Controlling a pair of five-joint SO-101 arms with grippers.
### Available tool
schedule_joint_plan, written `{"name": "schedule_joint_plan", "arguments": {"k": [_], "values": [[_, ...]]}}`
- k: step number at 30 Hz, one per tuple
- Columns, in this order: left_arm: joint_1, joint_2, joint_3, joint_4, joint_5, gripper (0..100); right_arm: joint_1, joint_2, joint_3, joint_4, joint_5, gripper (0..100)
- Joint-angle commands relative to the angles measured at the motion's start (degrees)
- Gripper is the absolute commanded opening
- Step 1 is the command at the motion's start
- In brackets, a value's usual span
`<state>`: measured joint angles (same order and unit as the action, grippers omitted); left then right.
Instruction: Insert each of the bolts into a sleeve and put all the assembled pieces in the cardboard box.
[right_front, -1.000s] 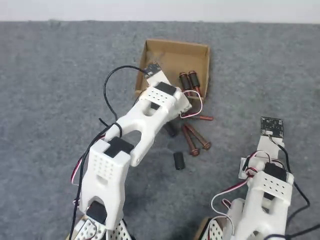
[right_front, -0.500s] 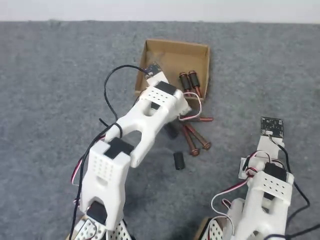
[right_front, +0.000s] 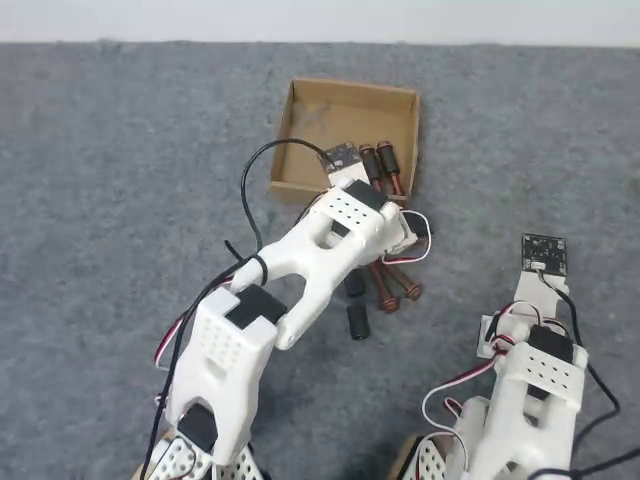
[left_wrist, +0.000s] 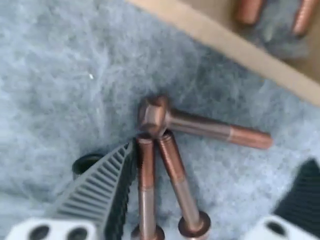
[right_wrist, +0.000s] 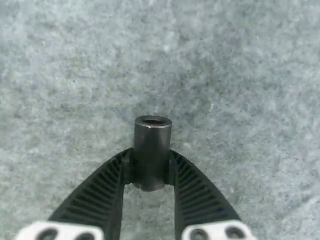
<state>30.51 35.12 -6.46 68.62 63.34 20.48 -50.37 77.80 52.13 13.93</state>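
1. Left arm (right_front: 345, 225): stretched over the table (right_front: 120, 200) to the loose bolts just in front of the cardboard box (right_front: 300, 110). Jaws released and spread wide, nothing held.
2. Bolt pair (left_wrist: 177, 180): two lying side by side between those spread jaws. Their long axes are in line with the jaws' reach, heads toward the wrist. One is just beside the ribbed finger (left_wrist: 100, 195).
3. Third bolt (left_wrist: 210, 127): lies across the pair's threaded ends, head touching them. Its shaft runs alongside the box wall, apart from it.
4. Right arm (right_front: 535, 370): well apart from the bolts. Jaws clenched on a sleeve (right_wrist: 152, 147), with the open bore end clear of the fingers.
5. Loose sleeves (right_front: 357, 322): two on the table near the bolts.
6. Assembled pieces (right_front: 380, 165): two in the box.

Judgement: the left arm is the nearer to the bolts. The grasp likely depends on closing across one shaft alone, and the pair lies close together.
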Motion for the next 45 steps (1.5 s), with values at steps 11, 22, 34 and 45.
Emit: {"name": "schedule_joint_plan", "arguments": {"k": [11, 22, 34, 45], "values": [[-4.13, 4.57, -9.45, -0.53, -0.53, 19, -0.57, -1.8, -0.26, -0.57, 2.2, 0.7], [-10.37, 4.31, -10.07, 4.04, -0.7, 5, -0.57, -1.8, -0.26, -0.57, 2.29, 0.7], [-18.99, 3.34, -10.15, 6.95, -6.86, 5, -0.57, -1.8, -0.26, -0.48, 2.29, 0.7], [-29.19, -1.93, -5.58, 12.92, -25.93, 5, -0.57, -1.8, -0.26, -0.66, 2.37, 0.7]]}}
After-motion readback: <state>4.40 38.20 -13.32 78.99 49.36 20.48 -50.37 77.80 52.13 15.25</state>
